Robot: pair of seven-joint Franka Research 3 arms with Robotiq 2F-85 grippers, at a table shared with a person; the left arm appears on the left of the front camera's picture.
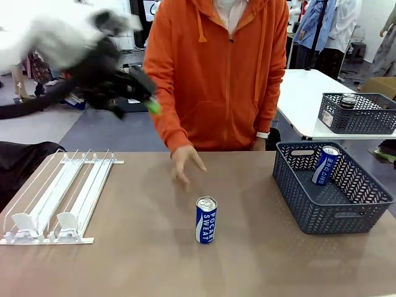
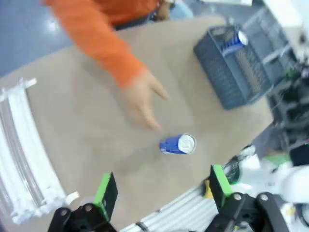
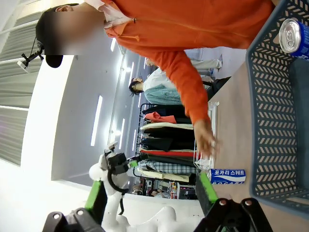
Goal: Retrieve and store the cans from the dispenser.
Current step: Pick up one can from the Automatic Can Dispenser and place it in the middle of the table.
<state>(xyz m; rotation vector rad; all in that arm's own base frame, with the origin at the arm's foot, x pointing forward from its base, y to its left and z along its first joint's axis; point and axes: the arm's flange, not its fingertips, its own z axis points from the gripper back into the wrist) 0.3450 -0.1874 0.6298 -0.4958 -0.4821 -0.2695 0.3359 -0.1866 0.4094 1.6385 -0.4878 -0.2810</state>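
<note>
A blue-and-white Pocari Sweat can (image 1: 206,219) stands upright on the brown table, near the middle; from above it is the can (image 2: 177,144). My left gripper (image 1: 145,99) is raised high over the table's far left, motion-blurred. Its green pads (image 2: 104,193) stand wide apart with nothing between them. The white dispenser (image 1: 55,198) lies at the left with its pusher blocks at the front lip. A second Pocari can (image 1: 325,165) leans inside the grey basket (image 1: 334,213) at the right. My right gripper (image 3: 150,195) is open and empty, beside that basket (image 3: 270,111).
A person in an orange hoodie stands at the far side, one hand (image 1: 185,164) hovering over the table just behind the standing can. On a white table at the back right, another grey basket (image 1: 359,120) holds a dark can (image 1: 348,101).
</note>
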